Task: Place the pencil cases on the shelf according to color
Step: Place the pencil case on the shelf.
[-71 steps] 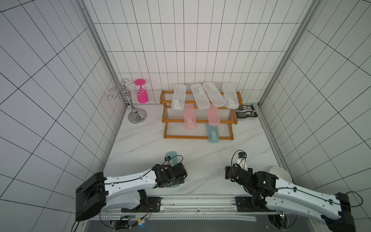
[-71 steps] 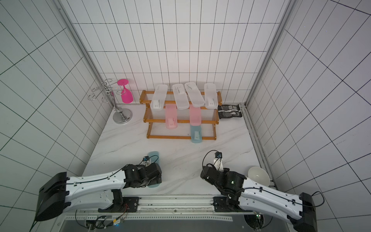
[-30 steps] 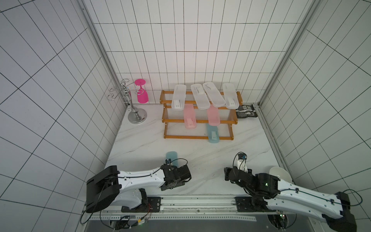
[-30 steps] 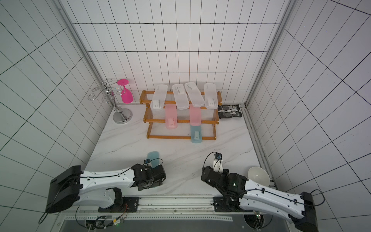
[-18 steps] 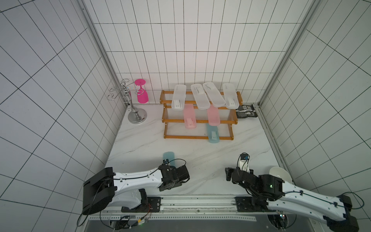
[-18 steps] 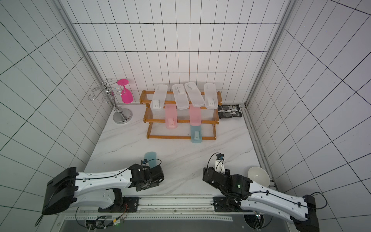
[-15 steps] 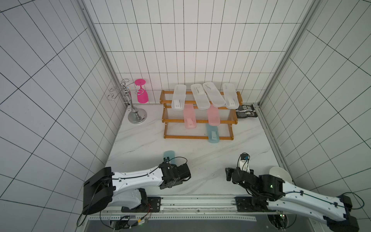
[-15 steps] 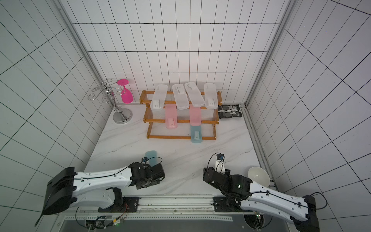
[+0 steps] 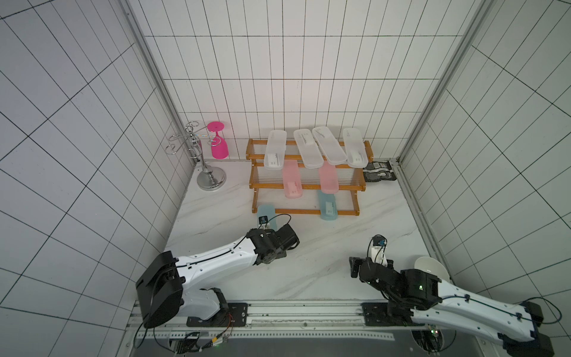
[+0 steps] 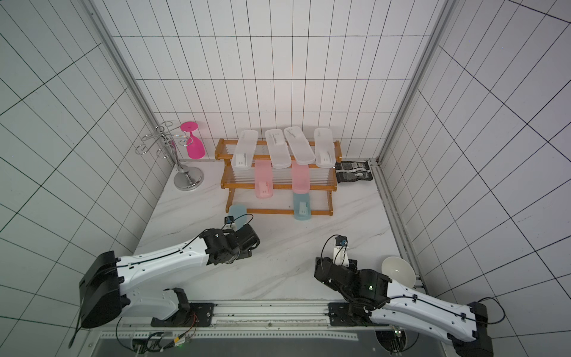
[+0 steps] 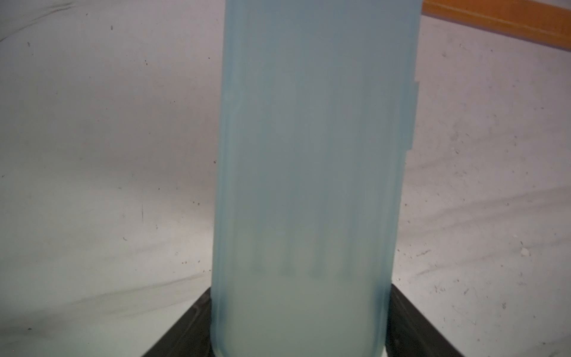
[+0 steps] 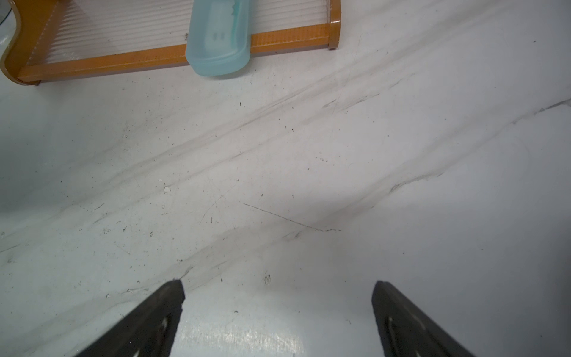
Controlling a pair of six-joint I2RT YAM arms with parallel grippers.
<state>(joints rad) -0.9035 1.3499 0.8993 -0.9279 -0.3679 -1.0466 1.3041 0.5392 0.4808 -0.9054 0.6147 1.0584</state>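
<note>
By shelf front, L pincer grips teal case.

Both top views look down toward the shelf (wrist cameras sit low, close).

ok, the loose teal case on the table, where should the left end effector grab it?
Near end, across its narrow width, coming low from the robot's side. The teal case is flat and long, pointing toward the shelf; the left end effector is shut on it there.
</note>
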